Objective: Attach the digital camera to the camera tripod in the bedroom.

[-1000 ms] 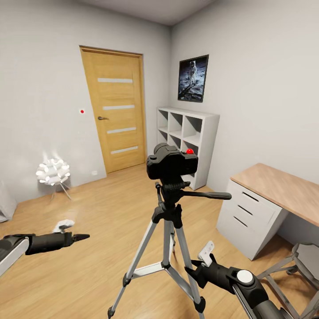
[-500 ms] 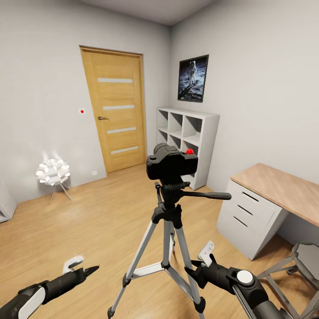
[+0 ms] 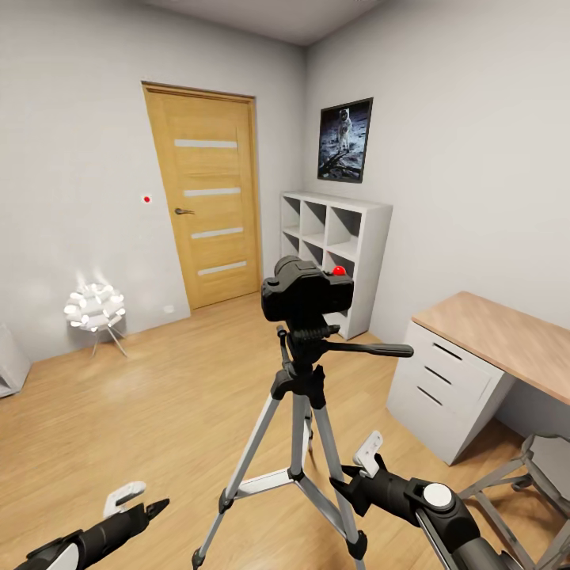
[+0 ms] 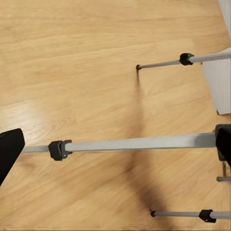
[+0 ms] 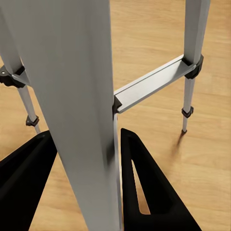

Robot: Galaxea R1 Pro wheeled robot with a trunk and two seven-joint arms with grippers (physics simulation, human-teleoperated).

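Note:
The black digital camera (image 3: 307, 293), red button on top, sits on the head of the camera tripod (image 3: 305, 372); the tripod's long pan handle (image 3: 372, 348) points right. My right gripper (image 3: 342, 481) is low beside the tripod's near right leg. In the right wrist view that silver leg (image 5: 77, 96) stands between the parted black fingers (image 5: 149, 192), so the right gripper (image 5: 85, 133) is open. My left gripper (image 3: 162, 505) hangs low at the front left, pointing at the tripod. In the left wrist view the left gripper (image 4: 119, 129) is open and a tripod leg (image 4: 139, 143) crosses the wood floor.
A wooden door (image 3: 207, 198) is at the back, with a white cube shelf (image 3: 336, 253) to its right. A white desk with a wood top (image 3: 491, 340) and a grey chair (image 3: 546, 467) stand on the right. A glowing floor lamp (image 3: 95, 307) sits far left.
My left arm has dropped from mid-height at the left to the bottom left corner. The right arm, the camera and the tripod have stayed still.

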